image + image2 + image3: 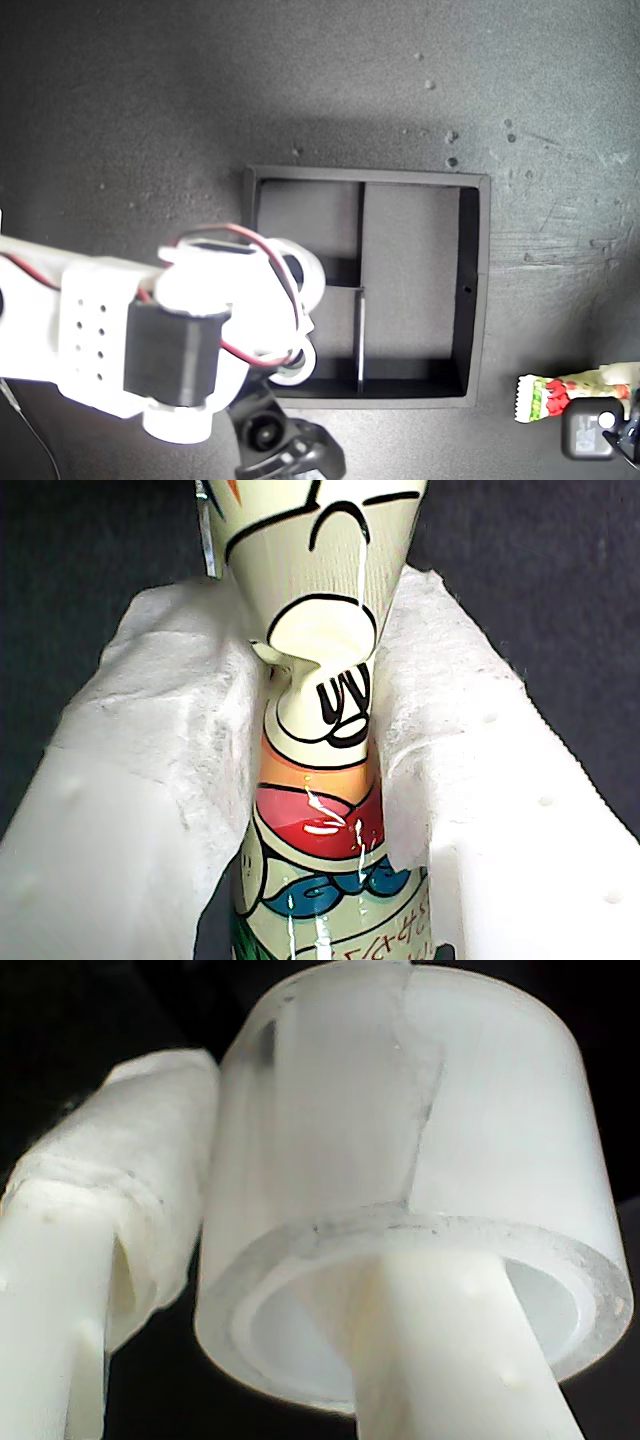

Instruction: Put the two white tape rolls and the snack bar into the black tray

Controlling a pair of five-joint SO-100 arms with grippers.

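Dark grey matting carries everything, with the black tray [474,290] sitting about mid-surface. My first gripper [318,730] is clamped on the snack bar [315,680], its padded fingers [175,780] pinching the wrapper across its width; in the exterior view the bar [545,396] lies near the surface's lower right corner of that view, off the tray's corner, its long axis running roughly crosswise to the tray's long compartment (so a turn looks needed). My second gripper [300,1290] holds a white tape roll [420,1160] with one finger through the open centre and the other outside its wall. Over the tray's small compartments hangs that arm [150,340], so it seems nearer to a drop. I cannot find the other roll.
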